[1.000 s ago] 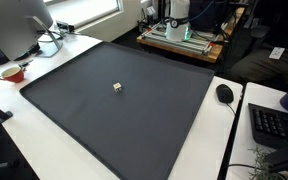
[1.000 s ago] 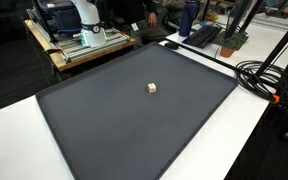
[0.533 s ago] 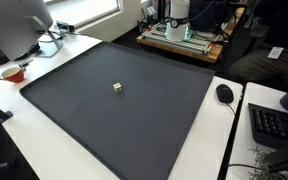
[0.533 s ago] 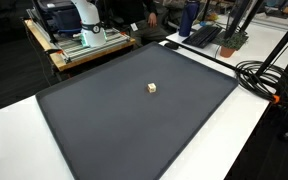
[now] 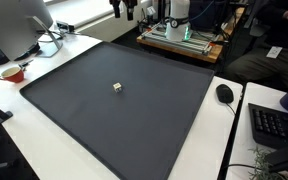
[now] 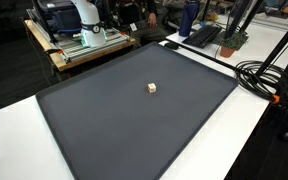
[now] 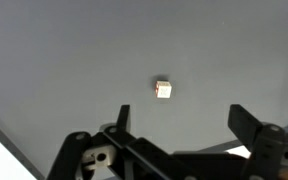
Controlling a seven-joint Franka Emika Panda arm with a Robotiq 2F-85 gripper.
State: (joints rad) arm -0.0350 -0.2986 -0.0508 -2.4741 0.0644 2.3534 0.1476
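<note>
A small pale cube (image 5: 117, 87) lies alone near the middle of the large dark mat (image 5: 134, 130). It shows in both exterior views (image 6: 152, 88), with the mat (image 6: 134, 130) under it. My gripper (image 5: 129, 8) hangs high at the top edge of an exterior view, well above and behind the cube. In the wrist view the gripper (image 7: 184, 125) is open and empty, its two dark fingers spread wide. The cube (image 7: 163, 90) lies on the mat far below, between and just beyond the fingertips.
A monitor (image 5: 19, 25) and a red cup (image 5: 12, 72) stand beside the mat. A mouse (image 5: 224, 93) and keyboard (image 5: 276, 125) lie on the white table. The robot base sits on a wooden platform (image 5: 184, 38). Black cables (image 6: 264, 75) run along the table.
The gripper has come into view at the top edge of an exterior view. The cube has not moved.
</note>
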